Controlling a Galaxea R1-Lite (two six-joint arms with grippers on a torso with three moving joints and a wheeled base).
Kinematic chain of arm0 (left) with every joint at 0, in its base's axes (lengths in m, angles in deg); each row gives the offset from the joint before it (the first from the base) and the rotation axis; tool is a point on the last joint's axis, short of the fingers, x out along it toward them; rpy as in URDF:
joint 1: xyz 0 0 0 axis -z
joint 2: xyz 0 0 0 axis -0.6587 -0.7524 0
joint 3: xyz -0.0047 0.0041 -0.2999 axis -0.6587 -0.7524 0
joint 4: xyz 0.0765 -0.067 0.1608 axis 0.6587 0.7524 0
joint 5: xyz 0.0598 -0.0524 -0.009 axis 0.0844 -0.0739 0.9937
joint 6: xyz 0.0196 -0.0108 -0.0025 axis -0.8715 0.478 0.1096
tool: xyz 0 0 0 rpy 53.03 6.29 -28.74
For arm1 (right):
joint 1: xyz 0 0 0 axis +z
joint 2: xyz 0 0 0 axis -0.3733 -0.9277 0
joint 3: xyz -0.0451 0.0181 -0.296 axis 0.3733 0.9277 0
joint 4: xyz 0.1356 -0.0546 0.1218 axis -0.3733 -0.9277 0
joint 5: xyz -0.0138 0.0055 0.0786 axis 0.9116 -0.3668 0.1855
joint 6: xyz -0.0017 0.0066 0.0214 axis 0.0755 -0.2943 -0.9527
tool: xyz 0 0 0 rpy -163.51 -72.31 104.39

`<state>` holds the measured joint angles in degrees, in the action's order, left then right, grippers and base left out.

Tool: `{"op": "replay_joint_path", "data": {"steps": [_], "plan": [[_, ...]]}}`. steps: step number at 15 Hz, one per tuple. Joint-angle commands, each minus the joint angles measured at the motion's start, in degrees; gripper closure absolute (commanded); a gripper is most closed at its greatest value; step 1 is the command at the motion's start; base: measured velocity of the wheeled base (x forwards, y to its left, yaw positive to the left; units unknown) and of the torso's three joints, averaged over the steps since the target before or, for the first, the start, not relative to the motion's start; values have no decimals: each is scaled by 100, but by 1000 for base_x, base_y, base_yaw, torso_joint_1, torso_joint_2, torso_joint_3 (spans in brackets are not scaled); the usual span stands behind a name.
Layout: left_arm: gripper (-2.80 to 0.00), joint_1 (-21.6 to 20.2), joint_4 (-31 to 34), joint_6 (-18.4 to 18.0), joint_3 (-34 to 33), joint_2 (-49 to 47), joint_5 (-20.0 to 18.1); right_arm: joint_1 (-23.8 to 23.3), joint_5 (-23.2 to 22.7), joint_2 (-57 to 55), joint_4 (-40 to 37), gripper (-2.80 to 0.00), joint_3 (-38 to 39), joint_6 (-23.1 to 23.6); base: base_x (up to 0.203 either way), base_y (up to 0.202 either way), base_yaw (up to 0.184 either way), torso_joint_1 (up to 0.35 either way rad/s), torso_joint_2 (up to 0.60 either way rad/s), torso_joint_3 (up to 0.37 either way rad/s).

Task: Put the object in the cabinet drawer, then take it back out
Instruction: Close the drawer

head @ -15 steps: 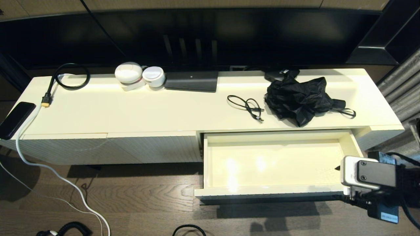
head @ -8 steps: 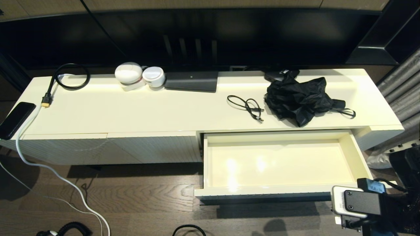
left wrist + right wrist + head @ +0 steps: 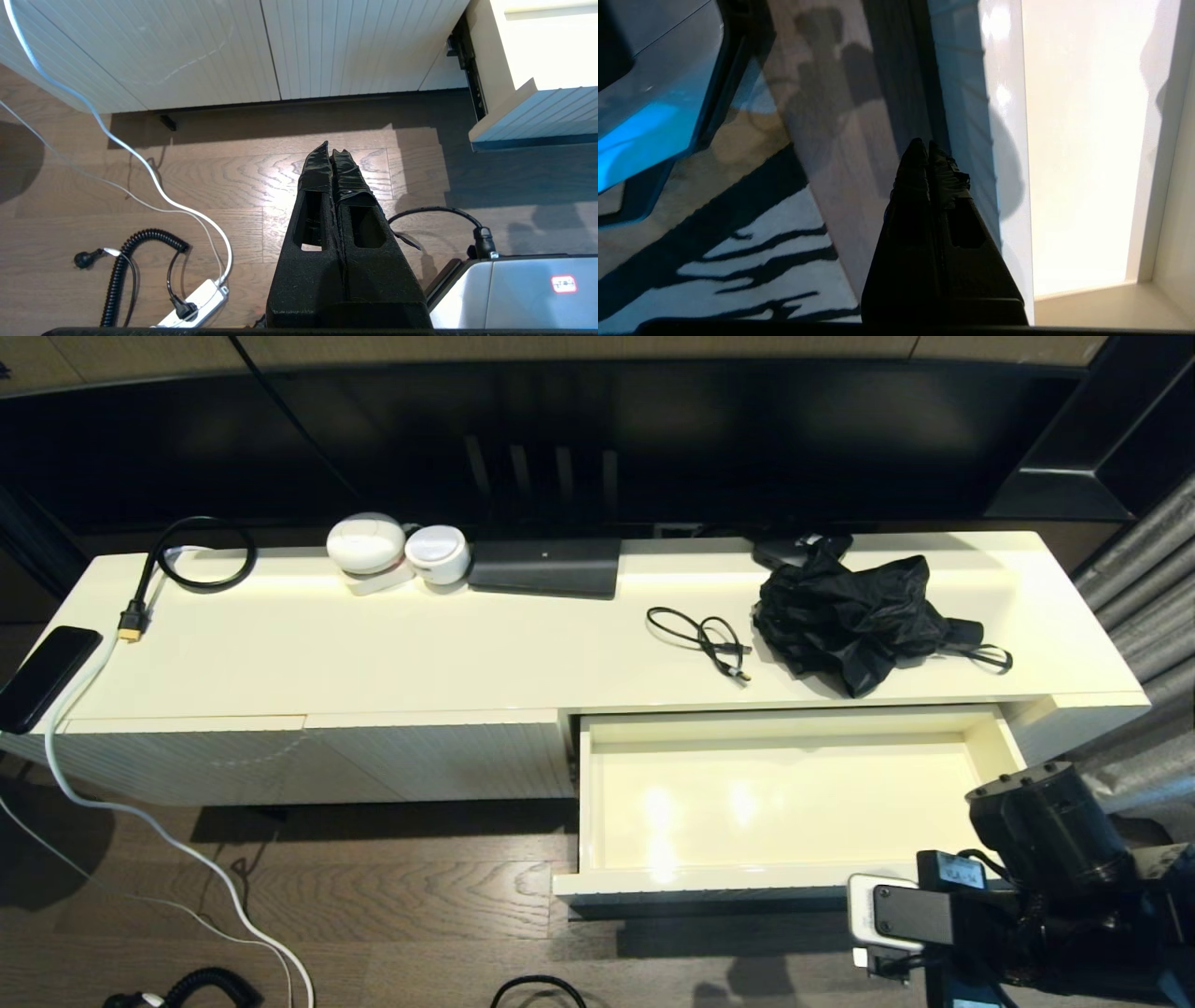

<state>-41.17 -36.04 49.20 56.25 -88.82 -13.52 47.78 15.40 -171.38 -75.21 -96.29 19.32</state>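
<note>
The cabinet drawer stands pulled out on the right side of the cream cabinet, and its glossy inside holds nothing. A crumpled black bundle with a strap lies on the cabinet top just behind the drawer. A coiled black cable lies to its left. My right arm hangs low at the drawer's front right corner. The right gripper is shut and empty, over the floor beside the drawer's ribbed front. My left gripper is shut and empty above the wooden floor, left of the drawer.
On the cabinet top sit two white round devices, a black box, a black looped cable and a phone at the left edge. A white cable and power strip lie on the floor. A striped rug lies below the right gripper.
My right arm has drawn back from the drawer's right end, toward me and leftward, ending in front of the drawer's front corner. The drawer and the things on top have not moved.
</note>
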Motion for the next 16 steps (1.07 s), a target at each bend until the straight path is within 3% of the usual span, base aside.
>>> {"op": "replay_joint_path", "data": {"steps": [1,5,8,13,16], "plan": [[0,-2,2,-1,0,0,0,112,12,-699,738,0,207,34,0,0,0,0,0,0],[0,-2,2,-1,0,0,0,147,138,-1050,1579,0,360,60,0,0,0,0,0,0],[0,-2,2,-1,0,0,0,107,675,-892,1699,0,374,439,0,0,0,0,0,0],[0,-2,2,-1,0,0,0,94,756,-958,1723,0,481,555,0,0,0,0,0,0],[0,3,2,-1,0,0,0,69,756,-1324,2588,0,621,556,0,0,0,0,0,0]]}}
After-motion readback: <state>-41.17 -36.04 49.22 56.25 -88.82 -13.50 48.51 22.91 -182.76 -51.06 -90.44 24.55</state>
